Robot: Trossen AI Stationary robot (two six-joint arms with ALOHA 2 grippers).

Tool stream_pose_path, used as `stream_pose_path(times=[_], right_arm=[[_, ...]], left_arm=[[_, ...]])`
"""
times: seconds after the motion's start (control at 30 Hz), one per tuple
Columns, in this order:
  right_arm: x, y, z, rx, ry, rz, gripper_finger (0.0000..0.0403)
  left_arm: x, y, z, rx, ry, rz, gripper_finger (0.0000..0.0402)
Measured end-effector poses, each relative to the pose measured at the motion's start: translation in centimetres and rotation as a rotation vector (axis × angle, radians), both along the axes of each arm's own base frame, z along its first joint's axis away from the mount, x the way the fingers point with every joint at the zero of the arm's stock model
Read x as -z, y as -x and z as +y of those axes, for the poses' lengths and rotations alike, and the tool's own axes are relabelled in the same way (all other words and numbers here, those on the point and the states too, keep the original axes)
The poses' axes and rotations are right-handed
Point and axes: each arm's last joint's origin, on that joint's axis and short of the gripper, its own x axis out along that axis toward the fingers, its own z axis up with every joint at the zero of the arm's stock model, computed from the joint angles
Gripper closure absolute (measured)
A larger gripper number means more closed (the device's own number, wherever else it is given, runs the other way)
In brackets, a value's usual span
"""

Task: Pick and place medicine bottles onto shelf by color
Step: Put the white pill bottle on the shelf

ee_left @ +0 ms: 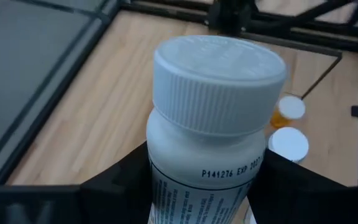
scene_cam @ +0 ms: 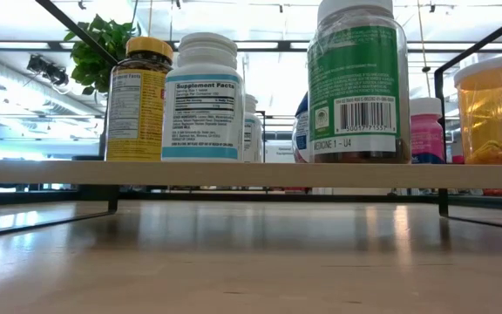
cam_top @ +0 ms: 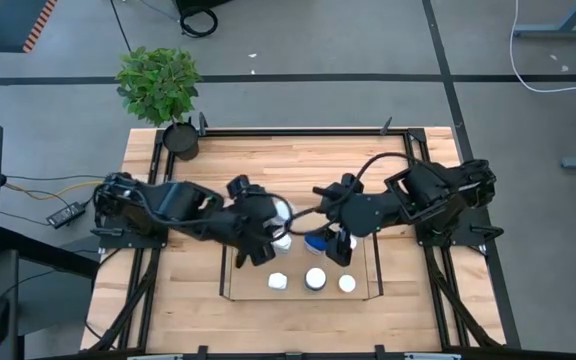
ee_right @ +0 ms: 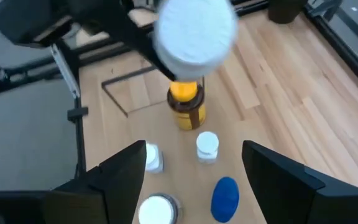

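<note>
Left wrist view: left claw (ee_left: 204,186) clamps white bottle (ee_left: 207,134), ribbed cap, printed label.

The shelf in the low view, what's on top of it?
On the shelf stand a yellow-lidded jar, a white bottle, a green-labelled bottle, a pink-capped bottle and an orange jar. Others behind are mostly covered.

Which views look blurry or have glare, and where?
Right wrist view: the white cap up close is soft and blurred. Left wrist view: the held bottle is fairly sharp, the background soft. Low view: bright backlight behind the bottles, sheen on the table. High view: even light.
</note>
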Motion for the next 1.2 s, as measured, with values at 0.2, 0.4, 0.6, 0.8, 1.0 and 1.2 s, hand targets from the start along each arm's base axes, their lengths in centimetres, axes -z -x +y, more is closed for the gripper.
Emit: stream_pose_path(times=[0.2,0.4,0.6,0.8,1.0,1.2], right_arm=[[-0.7,0.4,-0.6,0.063,-0.045,-0.043,0.0130],[-0.8,0.4,-0.8,0.071,-0.050,-0.055,0.0130],[-1.3,0.0,-0.7,0.094,-0.108,-0.114,0.0130],[-1.8,-1.7,0.2,0.058,-0.187,-0.233,0.0130],[-1.1,-4.4,1.1,0.025,-0.201,-0.316,0.0130],[0.7,-7.2,1.4,0.014,-0.155,-0.316,0.0129]], left_arm=[[-0.3,1.9,-0.9,-0.002,-0.022,-0.046,0.0196],[0.9,4.3,-2.1,0.106,0.063,-0.114,0.0200],[3.3,7.5,-1.5,0.221,0.252,-0.324,0.0199],[6.2,9.9,-0.3,0.247,0.368,-0.520,0.0199],[8.1,10.2,-0.2,0.245,0.363,-0.484,0.0199],[7.7,9.9,-0.1,0.268,0.333,-0.526,0.0191]])
